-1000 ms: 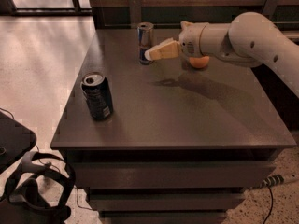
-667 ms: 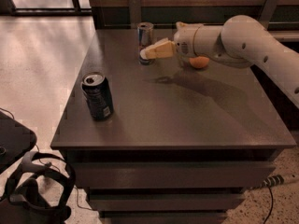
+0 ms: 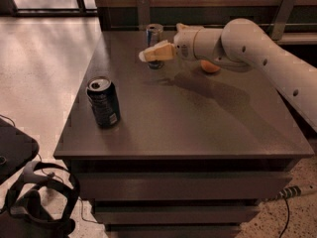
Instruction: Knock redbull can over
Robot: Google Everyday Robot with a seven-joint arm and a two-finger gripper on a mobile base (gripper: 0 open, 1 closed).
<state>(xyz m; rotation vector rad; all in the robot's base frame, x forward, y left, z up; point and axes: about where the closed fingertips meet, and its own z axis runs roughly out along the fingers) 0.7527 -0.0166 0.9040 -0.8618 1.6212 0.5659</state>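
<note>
The redbull can (image 3: 154, 35) is slim, blue and silver, and stands upright near the far edge of the dark table (image 3: 198, 128). My gripper (image 3: 148, 55) reaches in from the right on a white arm (image 3: 247, 43). Its pale fingertips lie right in front of the can's lower half and hide it. I cannot tell whether they touch the can.
A wider dark can (image 3: 103, 102) with an open top stands upright near the table's left front. An orange round object (image 3: 210, 66) lies behind the arm. A wall and rail run behind the table. Cables and dark gear (image 3: 29, 197) lie on the floor at left.
The gripper has moved left, from the can's right side to in front of it. The redbull can still stands upright.
</note>
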